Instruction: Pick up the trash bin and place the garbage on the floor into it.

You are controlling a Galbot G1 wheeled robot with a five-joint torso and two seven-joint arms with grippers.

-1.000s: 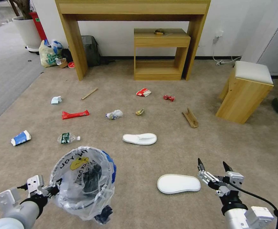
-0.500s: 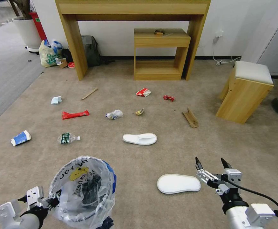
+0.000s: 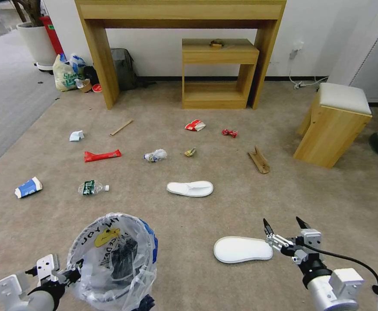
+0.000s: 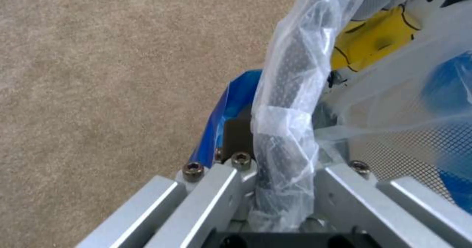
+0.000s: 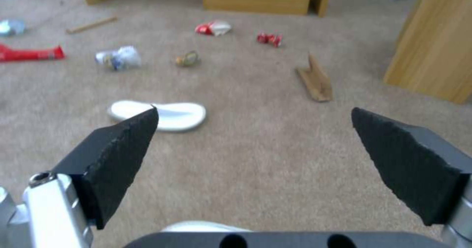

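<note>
The trash bin point(image 3: 113, 259), a dark round bin lined with a clear printed bag, hangs at the lower left. My left gripper point(image 3: 74, 273) is shut on its bagged rim point(image 4: 283, 155). My right gripper point(image 3: 283, 223) is open, just right of the near white slipper point(image 3: 243, 249) on the beige floor point(image 3: 189, 224). Farther out lie garbage pieces: a second slipper point(image 3: 190, 188), a bottle point(image 3: 91, 187), a paper cup point(image 3: 28, 187), a long red wrapper point(image 3: 102, 155), a carton point(image 3: 195, 125) and a cardboard strip point(image 3: 258, 160). In the right wrist view the open gripper point(image 5: 254, 112) faces the far slipper point(image 5: 162, 115).
A wooden table point(image 3: 180, 13) with a small shelf unit point(image 3: 219, 73) under it stands against the far wall. A padded wooden stool point(image 3: 338, 123) is at the right. A yellowish shopping bag point(image 3: 68, 71) and a grey backpack point(image 3: 124, 67) sit by the table's left leg.
My left arm has drawn the bin lower and nearer to me. My right gripper has shifted slightly left toward the near slipper, still open.
</note>
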